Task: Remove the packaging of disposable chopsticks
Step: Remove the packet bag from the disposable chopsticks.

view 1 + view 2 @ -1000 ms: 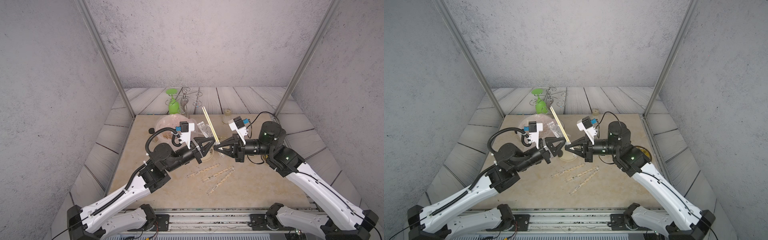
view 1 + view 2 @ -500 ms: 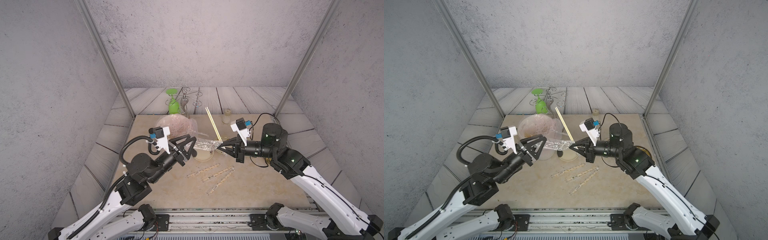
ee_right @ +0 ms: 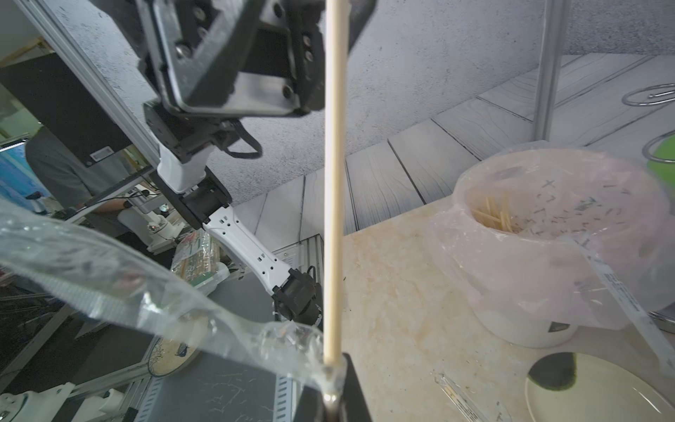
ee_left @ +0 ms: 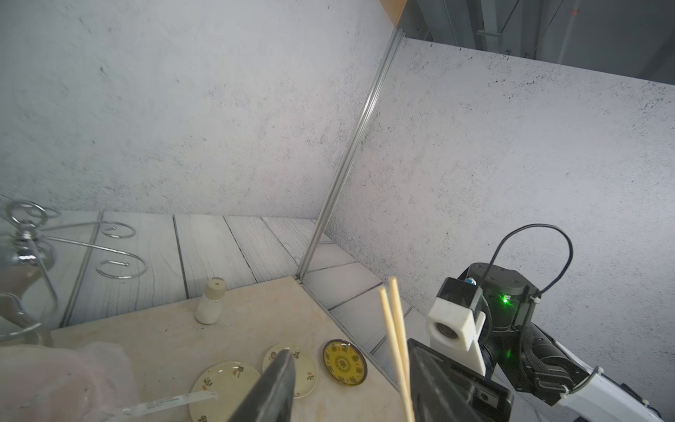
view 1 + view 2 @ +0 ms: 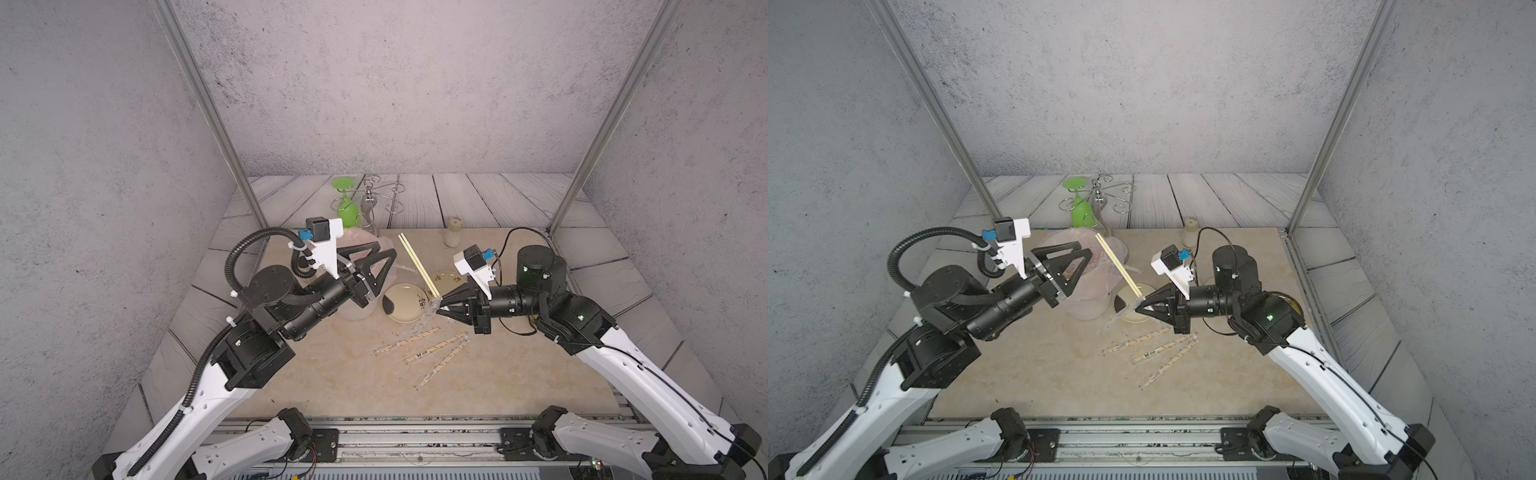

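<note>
Grey speckled walls enclose a beige marble surface [image 5: 340, 374] where three wrapped pairs [image 5: 436, 348] lie. Above it, the jaws of the right arm [image 5: 644, 374] pinch tight on the lower end of the bare chopsticks [image 5: 417, 264], with the clear sleeve [image 3: 146, 288] dangling from the same pinch. The jaws of the left arm [image 5: 199, 395] stand wide apart and empty over the lined bin [image 5: 1088, 307].

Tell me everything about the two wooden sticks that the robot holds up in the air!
The disposable chopsticks are two thin, straight, pale tan sticks that look like bare wood. They lie side by side. They stand tilted in the air, with their free tips higher than the held ends and nearly all their length uncovered. The shut right gripper pinches their lower ends. Crumpled clear plastic packaging hangs from that pinched end.
</note>
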Controlling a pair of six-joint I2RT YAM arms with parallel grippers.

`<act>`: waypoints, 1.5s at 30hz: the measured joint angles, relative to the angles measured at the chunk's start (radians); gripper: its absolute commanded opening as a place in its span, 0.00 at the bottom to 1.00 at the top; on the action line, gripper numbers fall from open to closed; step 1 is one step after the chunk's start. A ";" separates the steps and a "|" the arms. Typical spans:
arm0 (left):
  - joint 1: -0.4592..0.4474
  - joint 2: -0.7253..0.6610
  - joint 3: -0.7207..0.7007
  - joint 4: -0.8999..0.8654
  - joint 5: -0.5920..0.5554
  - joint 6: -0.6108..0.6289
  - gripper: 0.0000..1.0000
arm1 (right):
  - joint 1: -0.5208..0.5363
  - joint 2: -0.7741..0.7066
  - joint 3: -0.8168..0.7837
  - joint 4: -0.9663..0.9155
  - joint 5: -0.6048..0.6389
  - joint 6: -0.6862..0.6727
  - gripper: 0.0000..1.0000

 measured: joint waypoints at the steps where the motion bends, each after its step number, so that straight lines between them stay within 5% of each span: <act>1: 0.006 0.003 -0.016 0.009 0.023 -0.015 0.53 | 0.000 0.000 -0.005 0.011 -0.017 0.008 0.00; 14: 0.023 0.087 -0.135 0.322 0.320 -0.233 0.52 | 0.000 0.000 -0.011 0.074 -0.114 0.053 0.00; 27: 0.027 -0.038 -0.294 0.435 0.275 -0.222 0.63 | 0.001 -0.018 -0.058 0.168 -0.077 0.137 0.00; 35: 0.027 0.053 -0.285 0.525 0.359 -0.255 0.60 | 0.001 0.018 -0.057 0.183 -0.105 0.160 0.00; 38: 0.027 0.081 -0.282 0.532 0.383 -0.263 0.47 | 0.001 0.025 -0.057 0.175 -0.110 0.161 0.00; 45: 0.026 0.086 -0.269 0.551 0.413 -0.262 0.01 | 0.001 0.027 -0.057 0.164 -0.125 0.163 0.00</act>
